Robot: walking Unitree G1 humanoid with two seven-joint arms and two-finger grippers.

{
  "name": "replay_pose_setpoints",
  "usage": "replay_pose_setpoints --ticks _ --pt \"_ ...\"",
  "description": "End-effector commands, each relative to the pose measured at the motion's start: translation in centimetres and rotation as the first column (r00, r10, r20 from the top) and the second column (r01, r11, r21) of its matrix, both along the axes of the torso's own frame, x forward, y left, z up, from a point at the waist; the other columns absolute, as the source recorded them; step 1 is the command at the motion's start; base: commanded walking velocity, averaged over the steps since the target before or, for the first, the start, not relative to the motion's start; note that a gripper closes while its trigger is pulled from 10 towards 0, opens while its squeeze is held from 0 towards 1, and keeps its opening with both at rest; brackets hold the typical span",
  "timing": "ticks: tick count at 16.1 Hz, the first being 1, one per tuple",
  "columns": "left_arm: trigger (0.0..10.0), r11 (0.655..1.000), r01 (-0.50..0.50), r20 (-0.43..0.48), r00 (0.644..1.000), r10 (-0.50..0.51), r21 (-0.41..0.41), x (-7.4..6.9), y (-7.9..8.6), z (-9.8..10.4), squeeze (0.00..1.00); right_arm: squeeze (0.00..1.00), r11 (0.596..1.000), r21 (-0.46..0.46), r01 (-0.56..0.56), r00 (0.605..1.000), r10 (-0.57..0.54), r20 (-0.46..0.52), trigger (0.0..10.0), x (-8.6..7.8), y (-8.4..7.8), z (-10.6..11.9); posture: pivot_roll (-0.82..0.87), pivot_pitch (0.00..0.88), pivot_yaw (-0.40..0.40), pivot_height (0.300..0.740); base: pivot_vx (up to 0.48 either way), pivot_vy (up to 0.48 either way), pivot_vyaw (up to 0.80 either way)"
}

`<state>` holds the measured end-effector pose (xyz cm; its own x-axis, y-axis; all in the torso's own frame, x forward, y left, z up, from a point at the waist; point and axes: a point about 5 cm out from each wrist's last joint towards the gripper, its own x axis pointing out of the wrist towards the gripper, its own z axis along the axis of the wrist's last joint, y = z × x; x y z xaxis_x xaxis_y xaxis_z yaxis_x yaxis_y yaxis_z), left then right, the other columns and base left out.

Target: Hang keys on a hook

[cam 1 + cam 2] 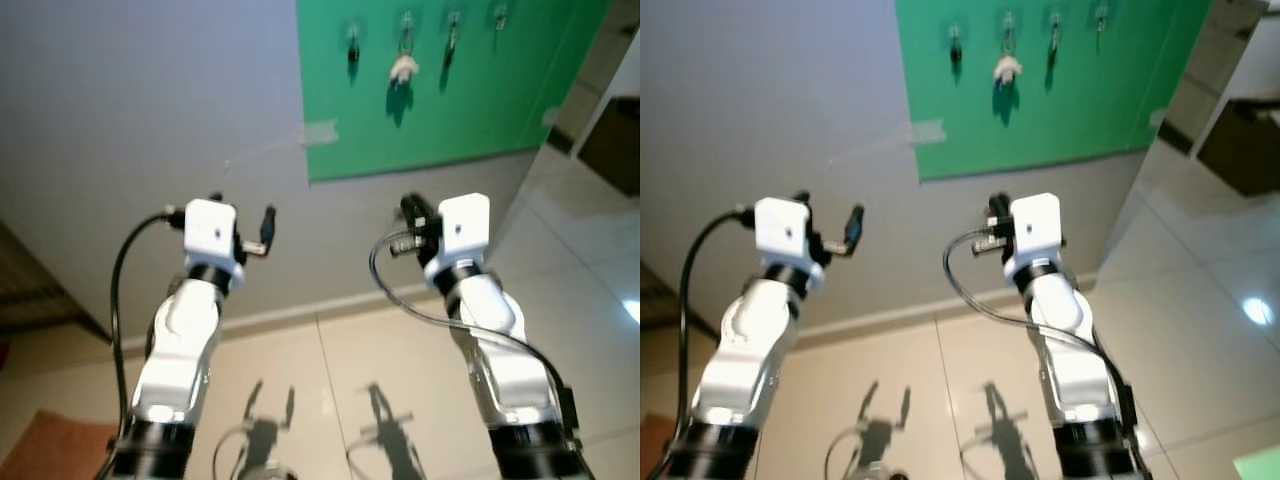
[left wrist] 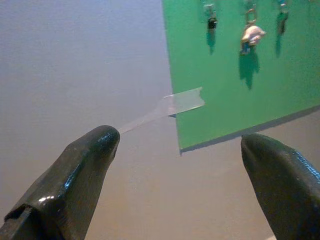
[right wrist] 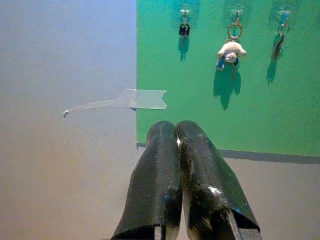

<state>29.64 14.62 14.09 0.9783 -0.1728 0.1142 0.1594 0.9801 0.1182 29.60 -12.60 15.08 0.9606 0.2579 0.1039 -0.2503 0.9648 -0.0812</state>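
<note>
Head views: both arms raised toward a grey wall (image 1: 150, 100) with a green board (image 1: 440, 90) taped on it. Left gripper (image 1: 262, 232) and right gripper (image 1: 412, 212) both sit well below the board, apart from it. Hooks run in a row along the board's upper part; keys already hang there: a dark key (image 1: 353, 47), a key with a white charm (image 1: 403, 68) and another key (image 1: 450, 40). Tiled floor (image 1: 330, 380) below.

Left wrist view: the two black fingers (image 2: 75, 175) stand wide apart, nothing between them. The board lies ahead and up, off to one side of the finger line. A strip of clear tape (image 2: 182, 102) peels off the board's edge.

Right wrist view: the fingers (image 3: 200, 180) are pressed together; no key visible between them, so nothing held as far as I can tell. The charm key (image 3: 230, 50) sits up and ahead, well to the right of the gripper's axis.

Judgement: the right arm is nearer and better lined up with the hook row; any move is up and forward. Keys hang straight down, long axis vertical.
</note>
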Motion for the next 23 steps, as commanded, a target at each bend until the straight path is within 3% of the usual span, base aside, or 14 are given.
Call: replay_pose_setpoints --ticks 1,9,19,23 --pt "10.0 1.000 -0.003 0.027 1.000 0.003 -0.003 0.1 0.0 0.7 0.00 0.00 1.000 0.015 -0.005 1.000 0.005 -0.003 10.0 0.0 -0.1 0.1 -0.11 0.022 0.042 0.740 0.255 0.000 0.00" --pt "10.0 1.000 0.007 0.021 1.000 -0.007 -0.003 0.1 -0.4 0.5 0.00 0.00 0.999 -0.020 -0.047 0.999 0.047 -0.014 10.0 -0.4 0.2 -0.2 -0.11 0.025 0.050 0.740 0.290 0.000 0.00" --pt "10.0 1.000 0.005 0.008 1.000 -0.005 -0.002 0.3 -0.5 0.3 0.00 0.00 0.999 -0.028 -0.030 0.999 0.030 -0.016 10.0 -0.3 0.1 -0.3 -0.11 0.019 0.056 0.740 0.306 0.000 0.57" --pt "10.0 1.000 0.007 -0.043 0.999 -0.007 -0.008 0.3 -0.6 -0.5 0.00 0.00 1.000 0.004 0.001 1.000 -0.001 -0.020 10.0 -0.4 -0.4 -0.5 -0.12 0.007 0.061 0.740 0.146 0.000 0.00"
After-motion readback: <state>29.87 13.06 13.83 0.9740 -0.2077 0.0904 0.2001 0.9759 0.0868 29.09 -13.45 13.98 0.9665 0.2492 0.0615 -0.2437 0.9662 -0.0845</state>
